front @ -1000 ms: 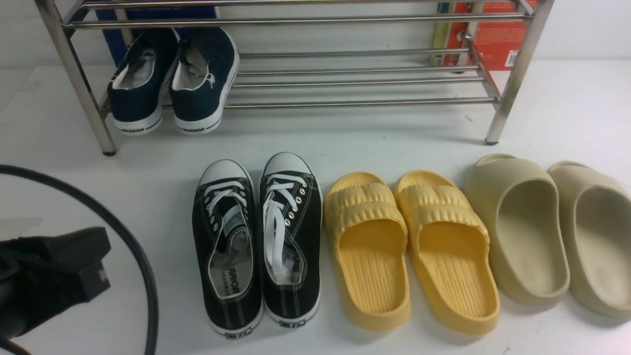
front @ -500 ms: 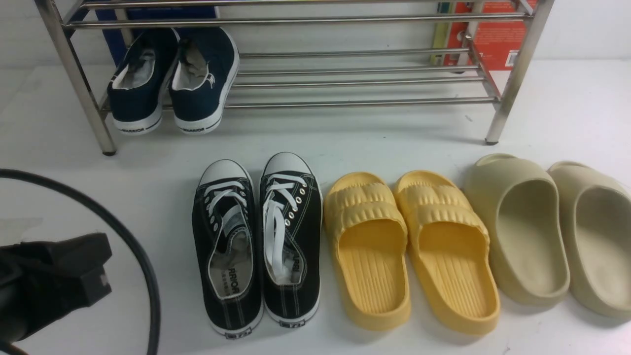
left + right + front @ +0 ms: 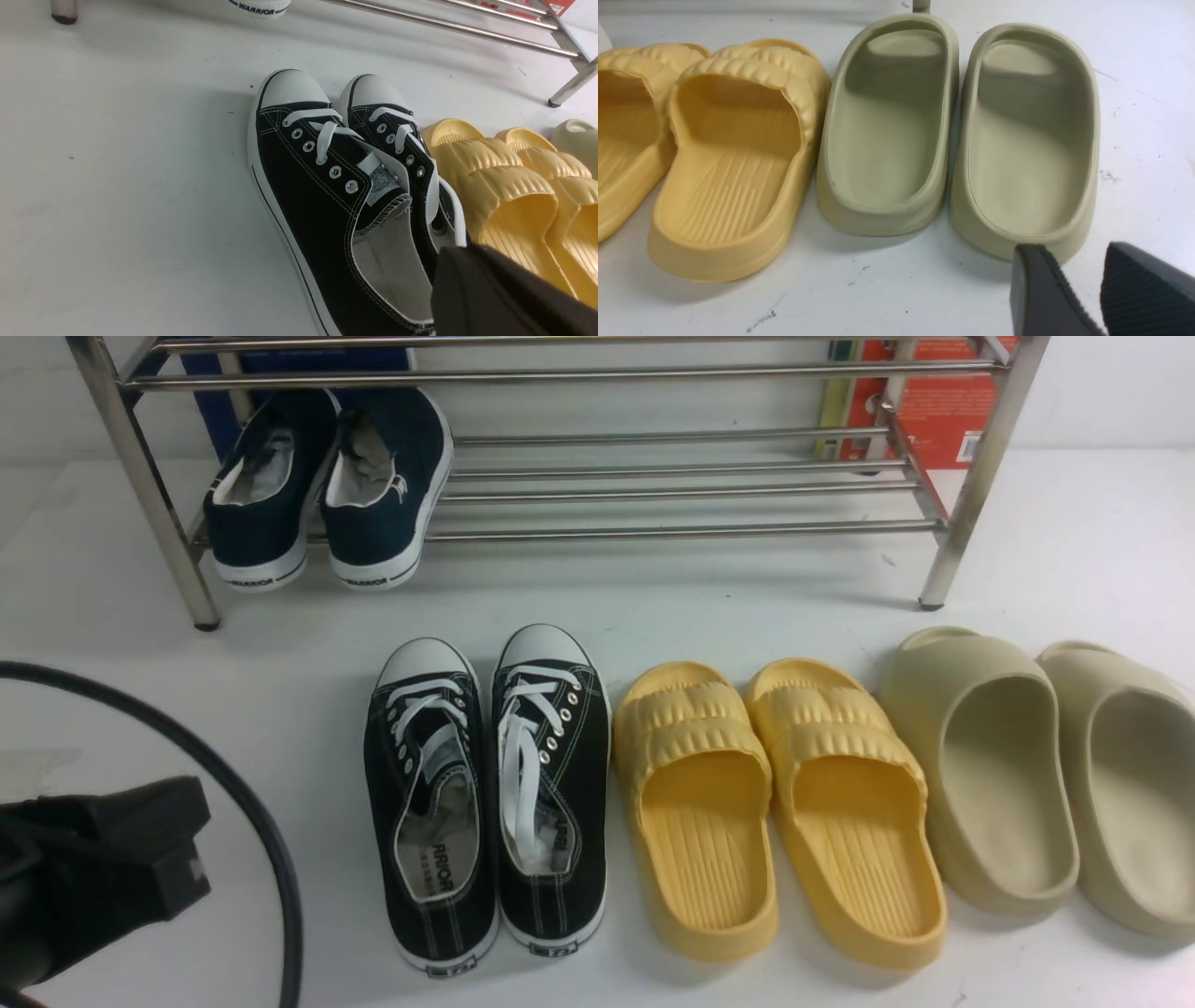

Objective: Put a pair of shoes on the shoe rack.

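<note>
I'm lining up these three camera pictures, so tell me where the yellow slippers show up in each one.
Front view: yellow slippers centre-right, on the floor.
Left wrist view: at the right edge.
Right wrist view: at the left.
Shared landmark: the beige slippers, right beside them in all three views.

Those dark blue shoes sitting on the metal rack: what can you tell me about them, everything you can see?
The pair of navy-blue canvas slip-on shoes has no laces, white rubber soles, pale lining and a small white mark on one side. They sit side by side at the left end of the shiny steel rod rack, on its lowest tier, heels toward the camera and overhanging the front rod, toes pointing back. Dark lettering runs across each heel. Nothing else touches them.
</note>
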`<move>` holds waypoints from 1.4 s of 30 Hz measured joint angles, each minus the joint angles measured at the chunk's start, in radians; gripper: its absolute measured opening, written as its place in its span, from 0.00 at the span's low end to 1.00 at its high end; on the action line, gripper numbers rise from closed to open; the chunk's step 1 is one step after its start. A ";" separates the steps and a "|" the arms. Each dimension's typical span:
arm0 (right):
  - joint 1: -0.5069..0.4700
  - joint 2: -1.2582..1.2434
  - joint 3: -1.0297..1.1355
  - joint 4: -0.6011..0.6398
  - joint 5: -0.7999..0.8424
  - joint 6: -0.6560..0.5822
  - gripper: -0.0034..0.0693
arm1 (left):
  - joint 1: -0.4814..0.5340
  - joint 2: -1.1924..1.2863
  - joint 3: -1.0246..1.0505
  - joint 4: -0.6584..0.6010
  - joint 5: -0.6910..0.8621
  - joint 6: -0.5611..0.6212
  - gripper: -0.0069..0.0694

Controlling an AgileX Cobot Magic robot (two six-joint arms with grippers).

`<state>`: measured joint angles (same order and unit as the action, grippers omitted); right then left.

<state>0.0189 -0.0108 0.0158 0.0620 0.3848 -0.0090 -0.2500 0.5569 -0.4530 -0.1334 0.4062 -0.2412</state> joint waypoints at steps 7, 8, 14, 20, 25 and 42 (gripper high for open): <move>0.000 0.000 0.000 0.000 0.000 0.000 0.38 | 0.140 -0.240 0.145 0.066 -0.074 -0.019 0.07; 0.000 0.000 0.000 0.000 0.000 0.000 0.38 | 0.165 -0.275 0.166 0.067 -0.083 -0.019 0.07; 0.000 0.000 0.000 0.000 0.000 0.000 0.38 | 0.303 -0.496 0.327 0.066 -0.090 -0.020 0.07; 0.000 0.000 0.000 0.000 0.000 0.000 0.38 | 0.312 -0.568 0.454 0.054 -0.086 -0.021 0.07; 0.000 0.000 0.000 0.000 0.000 0.000 0.38 | 0.302 -0.568 0.482 0.021 -0.073 -0.024 0.07; 0.000 0.000 0.000 0.000 0.000 0.000 0.38 | 0.275 -0.568 0.483 0.013 -0.008 -0.024 0.07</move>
<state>0.0189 -0.0108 0.0158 0.0620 0.3848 -0.0090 0.0247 -0.0109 0.0300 -0.1208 0.3987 -0.2649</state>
